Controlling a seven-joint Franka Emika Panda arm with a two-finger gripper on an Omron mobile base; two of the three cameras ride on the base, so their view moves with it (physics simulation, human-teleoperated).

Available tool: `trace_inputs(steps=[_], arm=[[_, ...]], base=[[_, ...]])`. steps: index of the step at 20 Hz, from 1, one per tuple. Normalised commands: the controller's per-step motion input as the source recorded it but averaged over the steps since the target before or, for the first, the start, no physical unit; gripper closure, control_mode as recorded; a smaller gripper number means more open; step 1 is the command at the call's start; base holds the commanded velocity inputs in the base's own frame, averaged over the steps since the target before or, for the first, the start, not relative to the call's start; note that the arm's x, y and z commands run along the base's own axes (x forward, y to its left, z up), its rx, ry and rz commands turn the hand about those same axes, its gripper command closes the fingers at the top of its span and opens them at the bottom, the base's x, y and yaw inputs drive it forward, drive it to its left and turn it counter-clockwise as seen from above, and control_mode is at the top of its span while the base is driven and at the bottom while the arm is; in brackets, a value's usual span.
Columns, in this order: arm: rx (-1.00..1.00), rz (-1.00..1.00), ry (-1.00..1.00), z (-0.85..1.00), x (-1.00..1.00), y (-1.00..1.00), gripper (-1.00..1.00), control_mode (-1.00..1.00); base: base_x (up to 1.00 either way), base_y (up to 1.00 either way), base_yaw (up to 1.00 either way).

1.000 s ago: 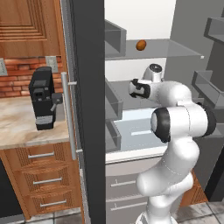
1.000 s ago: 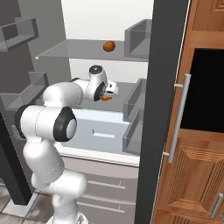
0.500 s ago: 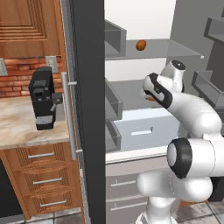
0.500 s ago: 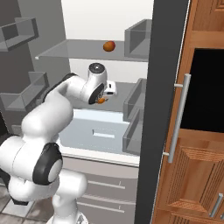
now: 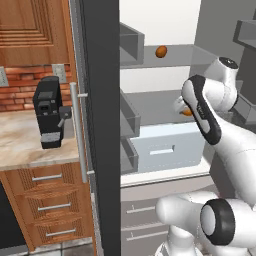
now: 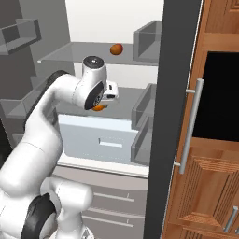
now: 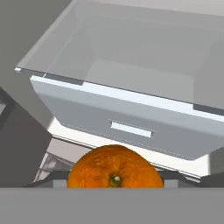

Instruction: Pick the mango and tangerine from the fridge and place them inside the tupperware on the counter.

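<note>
White walls and grey shelves show inside the open fridge (image 5: 165, 20), and beside it on the left is the beige counter (image 5: 20, 145) with a black coffee machine (image 5: 49, 119) on it. The robot's arm reaches into the fridge, over the pale drawer (image 6: 100, 137). The gripper (image 6: 103, 105) is closed on the tangerine (image 7: 115, 168), which sits round and bright right between the fingers, close up to the hand camera. The little green stem spot faces the camera. Beyond the tangerine I can see the front of the drawer, so the fruit is up in the air, not lying on anything. The mango (image 5: 161, 51) is on the shelf above, higher than the hand and a bit farther back, near the middle of the shelf. It lies on its side, with its long way going left to right. I think the tangerine must go out of the fridge to the counter on the left. I cannot see the tupperware from here.
</note>
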Motion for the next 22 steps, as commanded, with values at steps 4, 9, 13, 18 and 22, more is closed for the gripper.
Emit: trace_inputs(steps=[4, 9, 13, 18, 22], arm=[[0.00, 0.00, 0.00, 0.70, -1.00, 0.00, 1.00, -1.00], [-0.01, 0.00, 0.00, 0.56, -0.94, 0.00, 1.00, -1.00], [-0.03, 0.00, 0.03, 0.00, -0.49, 0.08, 1.00, 1.00], [0.00, 0.00, 0.00, 0.00, 0.00, 0.00, 1.00, 1.00], [0.00, 0.00, 0.00, 0.00, 0.00, 0.00, 1.00, 1.00]], base=[[0.00, 0.00, 0.00], [0.00, 0.00, 0.00], [-0.47, 0.16, 0.00], [-1.00, 0.11, 0.00], [-1.00, 0.04, 0.00]])
